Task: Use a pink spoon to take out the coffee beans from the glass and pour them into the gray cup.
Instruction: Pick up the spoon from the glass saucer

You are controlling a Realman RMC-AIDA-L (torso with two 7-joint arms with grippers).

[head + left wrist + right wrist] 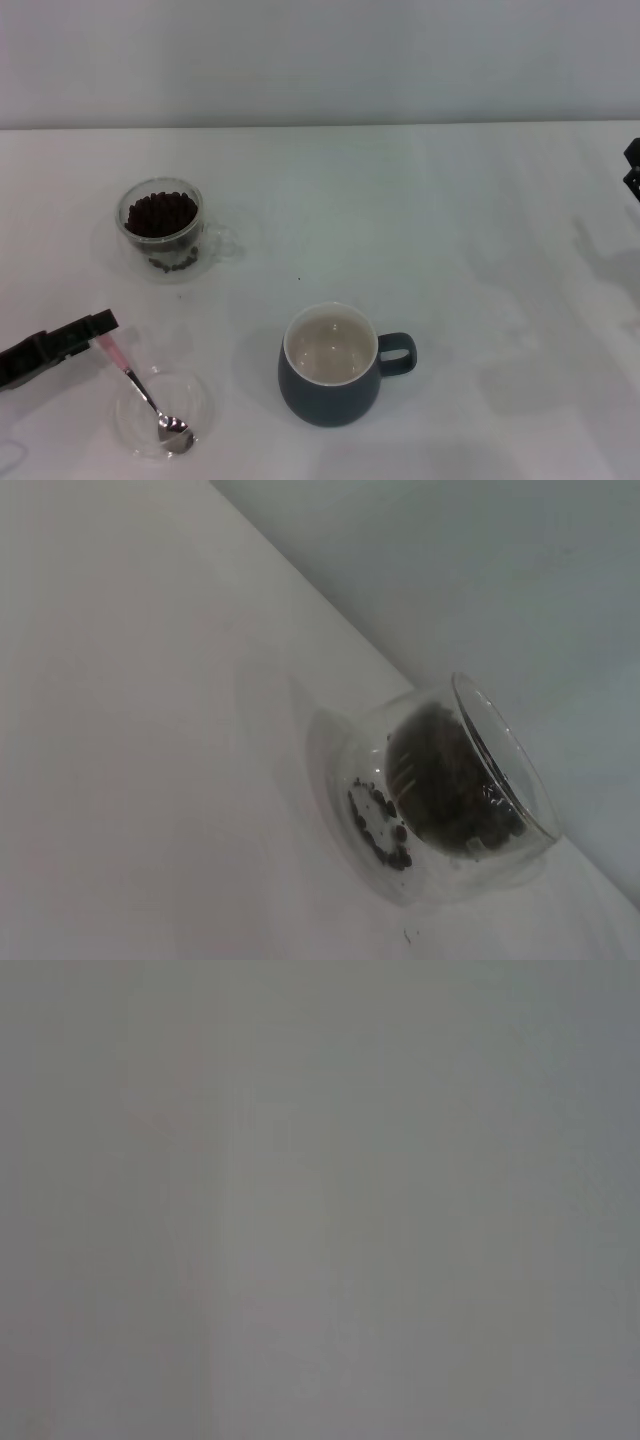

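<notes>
The pink spoon (140,385) lay at the near left of the table (480,300), its shiny bowl resting in a flat clear dish (195,405) and its pink handle tip right at the left end effector (100,328); whether that end effector was gripping the handle could not be told. The spoon looked light, stiff and slippery, so the thin pink handle seemed the best place to hold. The glass (160,225) of coffee beans (160,213) stood far left, the gray cup (330,365) near the middle. The right end effector (633,170) waited at the far right edge. The head view and the left wrist view showed loose beans low in the glass wall.
</notes>
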